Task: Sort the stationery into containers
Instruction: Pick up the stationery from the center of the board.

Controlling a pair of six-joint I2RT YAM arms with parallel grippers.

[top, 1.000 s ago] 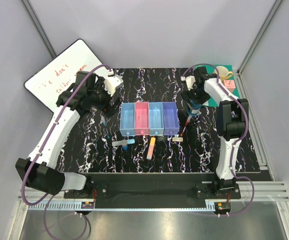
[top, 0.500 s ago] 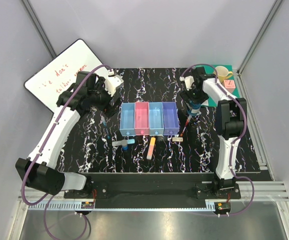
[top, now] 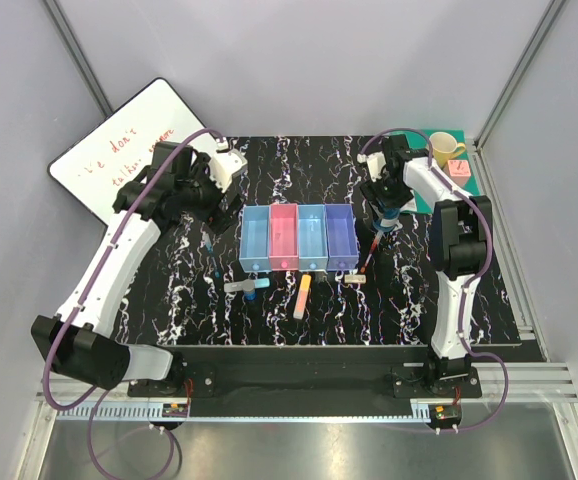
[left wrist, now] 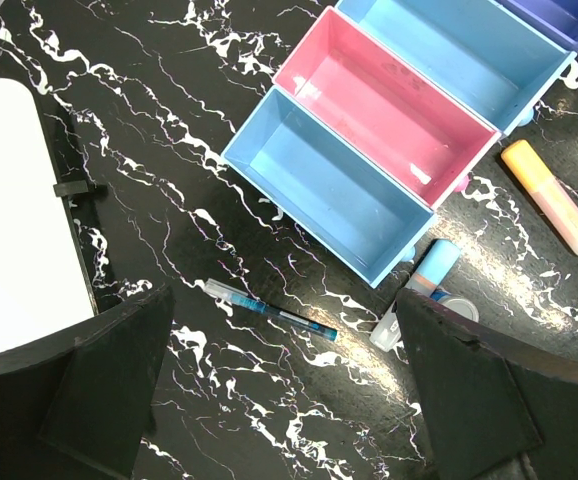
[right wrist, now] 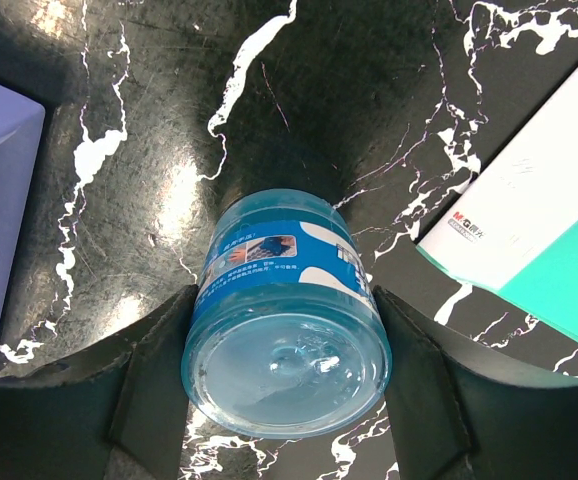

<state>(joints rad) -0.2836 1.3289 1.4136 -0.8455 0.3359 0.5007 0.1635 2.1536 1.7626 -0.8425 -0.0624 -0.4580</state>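
Black marbled counter under two robot arms, mid-sort: the blue round bottle is clamped between the fingers of the right gripper. It still stands on the counter, near a corner of the green book. Over the past second the right gripper has closed on the bottle. That reads as a grasp just made and a lift yet to begin. The purple bin, the closest of the four joined bins, lies just to its left. The left gripper hovers wide open and empty above the blue pen. The grey marker, orange highlighter, red pen and white eraser lie loose near the bins, unsorted.
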